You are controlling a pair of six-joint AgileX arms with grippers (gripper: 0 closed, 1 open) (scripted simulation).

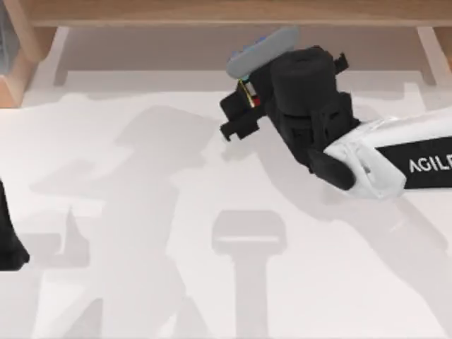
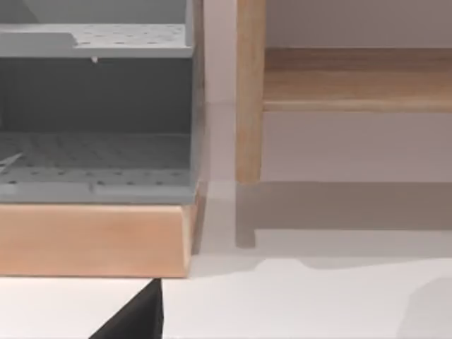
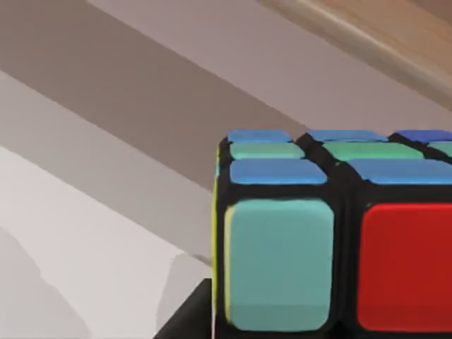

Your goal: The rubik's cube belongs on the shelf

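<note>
— Near the back edge of the surface (image 1: 141,212), right of centre, the right gripper (image 1: 244,106) hung with the cube (image 1: 248,95) in it. Did you make out the hold?

— From above, only a sliver of yellow and red showed between the dark fingers, so they looked clamped on it. The right wrist view put the cube (image 3: 332,240) close up, blue, teal and red stickers facing the camera, with the surface falling away behind it, so I judged it lifted clear.

— And the shelf?

— The shelf (image 1: 233,10) ran along the far side, its board just beyond the gripper. The left wrist view caught one upright and the board (image 2: 353,78), beside a grey rack (image 2: 99,106) on a wooden base.

— So which step was it?

— Carrying, I'd say: picked up, not yet set down. The next move called for bringing the cube over the board, lowering it until it sat flat, and only then parting the fingers.

— The left arm?

— Parked at the left edge (image 1: 10,247); I couldn't tell how its fingers stood.
</note>
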